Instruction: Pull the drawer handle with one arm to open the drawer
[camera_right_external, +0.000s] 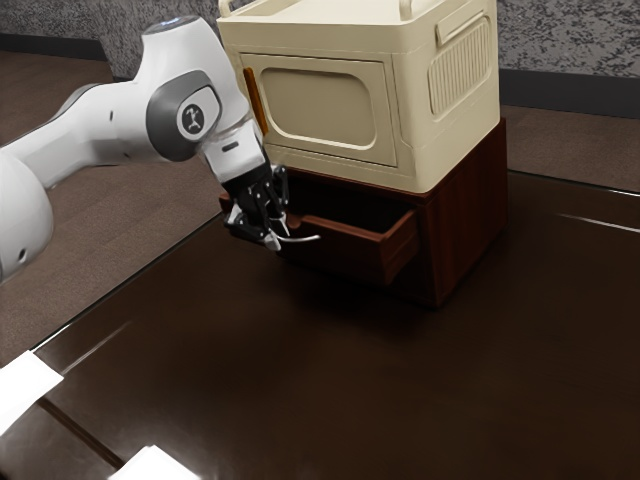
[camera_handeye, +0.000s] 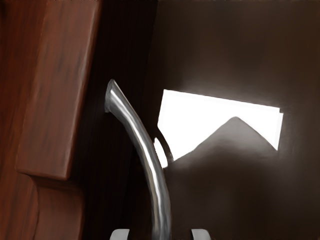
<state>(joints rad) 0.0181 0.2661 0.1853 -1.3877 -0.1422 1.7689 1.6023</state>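
The handle (camera_right_external: 304, 239) bows near, running left-right in the exterior view. The downward-tilted tool (camera_right_external: 277, 236) straddles it, parted, gripping nothing.

From beside the arm (camera_right_external: 95, 130), the exterior view looks down, farther away; the wrist view, very near; both share drawer (camera_right_external: 345, 252) and handle (camera_handeye: 142, 140).

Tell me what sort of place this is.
Probably an indoor room, perhaps an office or living room: a glossy dark table bears a wooden drawer unit, and a mottled grey wall with dark skirting rises beyond a brown floor.
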